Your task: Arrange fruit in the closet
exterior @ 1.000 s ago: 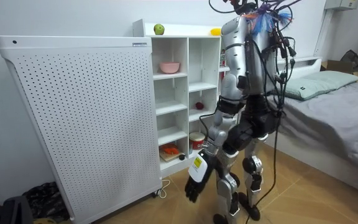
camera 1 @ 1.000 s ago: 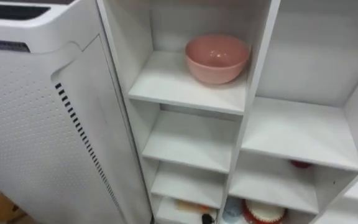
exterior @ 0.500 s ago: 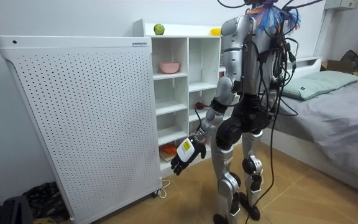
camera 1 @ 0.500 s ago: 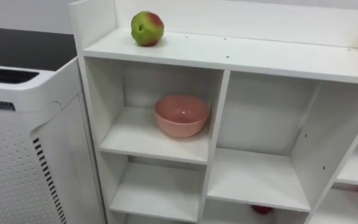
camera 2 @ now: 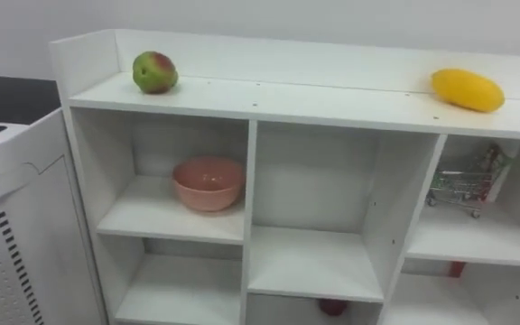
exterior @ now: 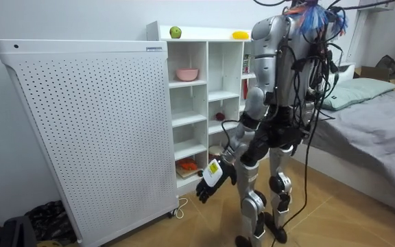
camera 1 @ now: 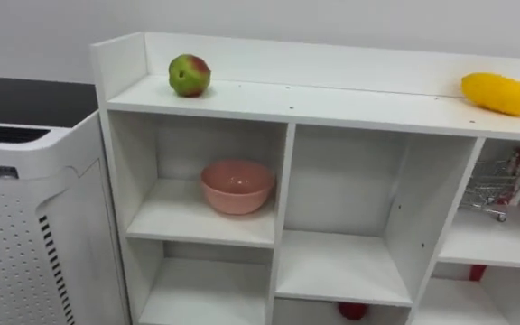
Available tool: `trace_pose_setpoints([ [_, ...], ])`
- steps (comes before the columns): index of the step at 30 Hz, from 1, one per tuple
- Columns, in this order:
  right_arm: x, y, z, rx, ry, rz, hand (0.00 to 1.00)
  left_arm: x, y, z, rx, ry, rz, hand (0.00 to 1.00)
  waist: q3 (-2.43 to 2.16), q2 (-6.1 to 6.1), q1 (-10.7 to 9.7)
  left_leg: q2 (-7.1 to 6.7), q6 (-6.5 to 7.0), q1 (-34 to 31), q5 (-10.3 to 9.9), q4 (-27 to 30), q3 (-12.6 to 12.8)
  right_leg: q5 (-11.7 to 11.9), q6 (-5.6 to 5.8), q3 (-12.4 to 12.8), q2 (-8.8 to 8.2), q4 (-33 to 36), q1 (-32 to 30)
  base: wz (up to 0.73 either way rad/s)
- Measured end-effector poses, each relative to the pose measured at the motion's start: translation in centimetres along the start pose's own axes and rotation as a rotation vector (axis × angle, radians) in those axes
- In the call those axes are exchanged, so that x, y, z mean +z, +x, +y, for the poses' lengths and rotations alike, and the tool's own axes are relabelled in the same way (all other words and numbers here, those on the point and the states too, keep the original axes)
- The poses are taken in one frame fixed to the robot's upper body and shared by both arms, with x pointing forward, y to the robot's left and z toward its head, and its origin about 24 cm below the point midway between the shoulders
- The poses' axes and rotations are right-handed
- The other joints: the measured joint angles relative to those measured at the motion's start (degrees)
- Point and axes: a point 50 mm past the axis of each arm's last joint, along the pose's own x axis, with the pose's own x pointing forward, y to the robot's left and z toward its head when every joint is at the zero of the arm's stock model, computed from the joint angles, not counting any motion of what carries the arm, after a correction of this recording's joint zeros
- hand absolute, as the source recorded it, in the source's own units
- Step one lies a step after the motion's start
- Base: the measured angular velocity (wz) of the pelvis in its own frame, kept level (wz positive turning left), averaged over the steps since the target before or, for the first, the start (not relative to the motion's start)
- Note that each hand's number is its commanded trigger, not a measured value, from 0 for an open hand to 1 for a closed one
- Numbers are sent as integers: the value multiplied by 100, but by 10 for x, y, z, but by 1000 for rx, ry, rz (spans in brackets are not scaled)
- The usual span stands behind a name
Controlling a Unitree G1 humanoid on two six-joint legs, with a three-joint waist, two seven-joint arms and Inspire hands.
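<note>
A round apple (camera 1: 189, 75) and an oblong yellow fruit (camera 1: 500, 94) are sitting atop the closet (camera 1: 332, 101); the left hand (exterior: 210, 180) is hanging before it, grip open.

Our eye views: close, about head-high, facing closet (camera 1: 332, 99) front. Room view: farther off, seemingly at robot's side. All share closet.
</note>
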Motion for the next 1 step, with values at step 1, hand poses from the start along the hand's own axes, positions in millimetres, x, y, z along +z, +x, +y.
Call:
trace_pose_setpoints([
  [1,2,0,1,1,-10,-7,0,-2,0,0,-2,3,10,0,-1,0,1,0,0,8,0,0,12,2,0,33,5,2,-1,-4],
])
